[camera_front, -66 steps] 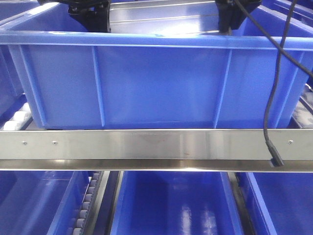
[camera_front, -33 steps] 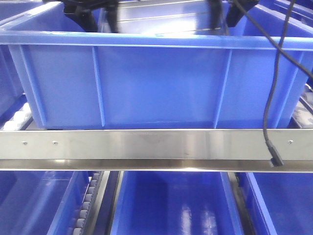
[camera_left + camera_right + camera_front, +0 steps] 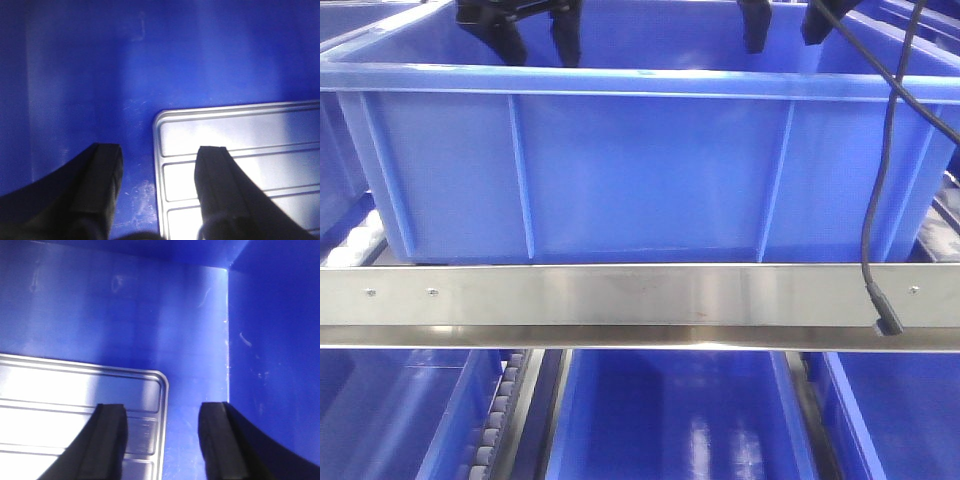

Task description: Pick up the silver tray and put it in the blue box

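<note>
Both tools, left [image 3: 157,167] and right [image 3: 162,425], now spread, empty; silver tray [image 3: 260,165] released into blue box [image 3: 640,170].

Shiny metal silver tray [image 3: 240,165] (ridged); glossy plastic blue box [image 3: 640,170].

No legible text, label, brand, number or sign is found in any of the three views. The blue box [image 3: 640,170], the steel rail [image 3: 620,295] in front of it and the silver tray [image 3: 240,165] carry no readable markings on the surfaces shown.
</note>
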{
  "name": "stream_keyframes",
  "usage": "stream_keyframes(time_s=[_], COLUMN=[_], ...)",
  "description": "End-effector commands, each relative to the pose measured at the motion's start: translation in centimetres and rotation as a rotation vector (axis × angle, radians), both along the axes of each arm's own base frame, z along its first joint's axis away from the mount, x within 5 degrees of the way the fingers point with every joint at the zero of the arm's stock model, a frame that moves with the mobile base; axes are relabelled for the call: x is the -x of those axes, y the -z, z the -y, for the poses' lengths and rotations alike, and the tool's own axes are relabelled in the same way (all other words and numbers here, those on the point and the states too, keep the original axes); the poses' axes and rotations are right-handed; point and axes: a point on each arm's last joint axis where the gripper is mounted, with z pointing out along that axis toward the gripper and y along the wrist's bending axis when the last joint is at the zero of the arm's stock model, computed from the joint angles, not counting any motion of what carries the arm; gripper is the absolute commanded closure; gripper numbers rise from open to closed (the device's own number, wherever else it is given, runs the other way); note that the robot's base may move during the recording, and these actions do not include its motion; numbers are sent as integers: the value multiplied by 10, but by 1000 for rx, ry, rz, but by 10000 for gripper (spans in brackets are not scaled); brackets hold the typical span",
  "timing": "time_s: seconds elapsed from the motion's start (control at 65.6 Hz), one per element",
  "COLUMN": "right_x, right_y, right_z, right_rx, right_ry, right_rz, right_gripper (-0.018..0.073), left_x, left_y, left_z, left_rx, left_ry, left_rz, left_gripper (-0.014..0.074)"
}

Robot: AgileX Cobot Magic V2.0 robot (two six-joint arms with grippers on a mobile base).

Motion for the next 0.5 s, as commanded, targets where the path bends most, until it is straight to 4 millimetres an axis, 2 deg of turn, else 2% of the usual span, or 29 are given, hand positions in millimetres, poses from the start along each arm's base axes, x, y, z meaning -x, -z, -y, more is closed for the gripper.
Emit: stream_keyframes(time_s=[0.0, 0.03, 0.091, 0.107, 0.168, 0.32, 0.488], right_x=[6, 6, 6, 6, 5, 5, 20], right_y=[-40, -40, -41, -41, -41, -50, -67], right_z=[6, 6, 6, 6, 5, 2, 0], right_rx=[-12, -13, -14, -15, -21, -62, -184], right_ry=[-28, -29, -30, -31, -42, -75, -123], right_rz=[149, 151, 152, 153, 169, 227, 304], right_gripper=[281, 335, 512, 528, 486, 511, 508], left_x=[6, 6, 5, 5, 4, 4, 25], left_y=[-38, -39, -40, -41, -43, -54, -92], left_z=[-5, -5, -4, -4, -2, -5, -20], left_rx=[59, 62, 73, 76, 89, 129, 252], left_ry=[9, 10, 16, 18, 24, 22, 22], left_rz=[126, 130, 148, 153, 174, 207, 284], left_gripper=[431, 479, 596, 620, 713, 689, 689])
